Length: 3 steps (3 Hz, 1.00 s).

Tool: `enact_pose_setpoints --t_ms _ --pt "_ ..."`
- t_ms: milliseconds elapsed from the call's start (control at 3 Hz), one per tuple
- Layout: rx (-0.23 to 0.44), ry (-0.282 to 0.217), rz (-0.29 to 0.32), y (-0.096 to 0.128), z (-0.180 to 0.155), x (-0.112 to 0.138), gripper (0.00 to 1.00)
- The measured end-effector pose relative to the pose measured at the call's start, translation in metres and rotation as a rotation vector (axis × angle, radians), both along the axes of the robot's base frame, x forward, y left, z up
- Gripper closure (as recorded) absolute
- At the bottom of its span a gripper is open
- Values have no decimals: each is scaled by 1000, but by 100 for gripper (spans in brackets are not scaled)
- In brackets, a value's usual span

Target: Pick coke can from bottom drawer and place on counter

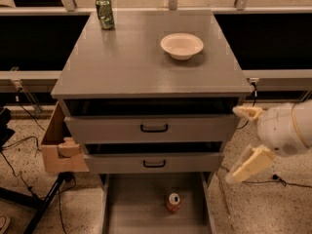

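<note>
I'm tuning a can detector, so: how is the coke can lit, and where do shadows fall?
Camera view: the coke can stands in dimmer light on the bottom drawer floor; the counter is evenly, warmly lit, with a soft shadow beside the bowl; dark bands lie above the upper drawers; the gripper, open, right of those drawers, is bright.

A: Coke can [173,203]?
B: Upright, silver top up, on the floor of the open bottom drawer [136,206], right of centre.
A: Counter [136,65]?
B: Flat grey top. Gripper [232,145] is right of the cabinet, fingers spread.
</note>
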<state>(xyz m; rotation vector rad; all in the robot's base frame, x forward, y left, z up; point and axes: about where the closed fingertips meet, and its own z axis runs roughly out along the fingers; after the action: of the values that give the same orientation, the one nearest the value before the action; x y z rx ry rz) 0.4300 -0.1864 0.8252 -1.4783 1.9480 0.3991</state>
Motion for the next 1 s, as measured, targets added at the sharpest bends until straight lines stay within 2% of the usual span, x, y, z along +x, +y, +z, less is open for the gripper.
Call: enact_pose_setpoints --t_ms 333,667,1000 --pt "134 -92 -44 -2 -51 3 0" --pt "184 -218 -72 -14 -87 26 0" --pt "186 -252 -61 -16 -100 32 0"
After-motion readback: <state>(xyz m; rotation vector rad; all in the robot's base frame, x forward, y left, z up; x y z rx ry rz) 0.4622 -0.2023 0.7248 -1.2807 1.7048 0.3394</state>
